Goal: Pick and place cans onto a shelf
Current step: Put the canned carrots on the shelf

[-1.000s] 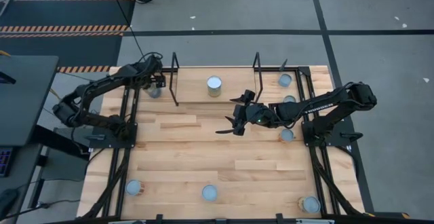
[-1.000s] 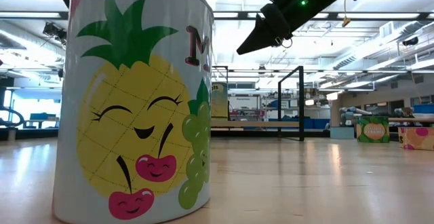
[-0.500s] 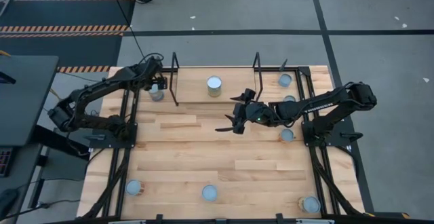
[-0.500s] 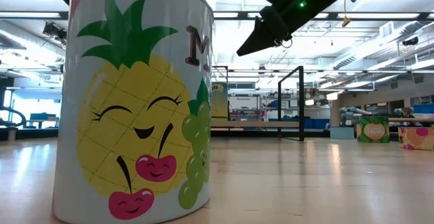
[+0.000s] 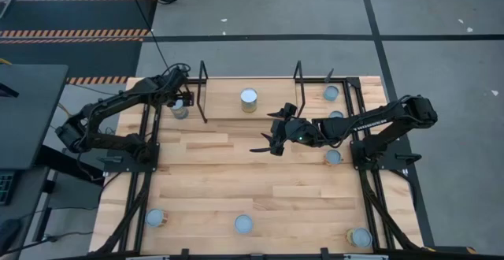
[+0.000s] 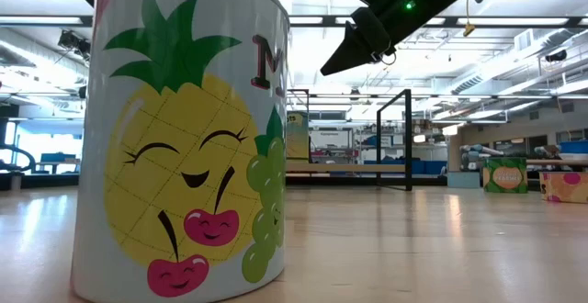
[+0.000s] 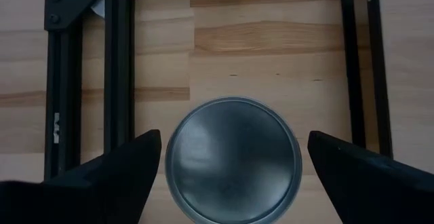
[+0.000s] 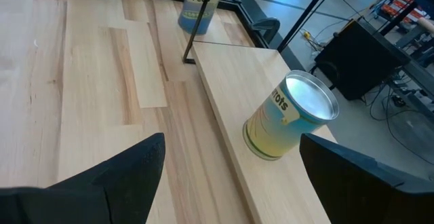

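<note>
Hovering wide open, left end effector [image 7: 230, 166] straddling silver-topped round tin can [image 7: 232, 159] beside the shelf, right end effector [image 8: 227, 159] open, empty, near yellow-labelled tin can [image 8: 290, 116] on light-wood black-framed shelf [image 8: 258, 176], butcher-block table [image 5: 236, 181].

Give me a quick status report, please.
Left gripper open over a can. Right gripper open, empty, mid-table. One can on shelf. Nothing blocking.

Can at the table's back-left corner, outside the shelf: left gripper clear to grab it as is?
Probably yes. The left gripper hangs straight over that can, fingers open wide either side of its lid, nothing between them. The shelf post stands off to one side.
</note>
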Controlling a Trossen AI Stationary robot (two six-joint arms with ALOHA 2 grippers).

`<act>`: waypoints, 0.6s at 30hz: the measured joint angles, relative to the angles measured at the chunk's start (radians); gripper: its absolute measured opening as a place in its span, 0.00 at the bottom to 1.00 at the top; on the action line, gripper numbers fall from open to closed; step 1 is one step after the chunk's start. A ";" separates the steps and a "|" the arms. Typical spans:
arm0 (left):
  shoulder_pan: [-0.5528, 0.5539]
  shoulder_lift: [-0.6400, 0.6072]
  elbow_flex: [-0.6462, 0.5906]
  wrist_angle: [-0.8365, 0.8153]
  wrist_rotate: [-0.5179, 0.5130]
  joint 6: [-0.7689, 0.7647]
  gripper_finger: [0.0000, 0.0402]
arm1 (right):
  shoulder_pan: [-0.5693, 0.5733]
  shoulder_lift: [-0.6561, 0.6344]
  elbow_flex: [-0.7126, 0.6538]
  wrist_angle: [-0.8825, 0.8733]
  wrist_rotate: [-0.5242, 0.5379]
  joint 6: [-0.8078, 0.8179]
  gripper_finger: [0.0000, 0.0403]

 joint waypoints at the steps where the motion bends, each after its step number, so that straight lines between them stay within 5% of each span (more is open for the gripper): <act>1: 0.000 0.000 0.000 0.000 0.001 -0.001 0.94 | 0.000 0.000 0.000 0.000 0.000 0.000 0.87; 18: -0.001 0.060 0.000 0.016 0.000 -0.044 0.94 | 0.001 0.000 0.000 -0.006 -0.004 0.000 0.87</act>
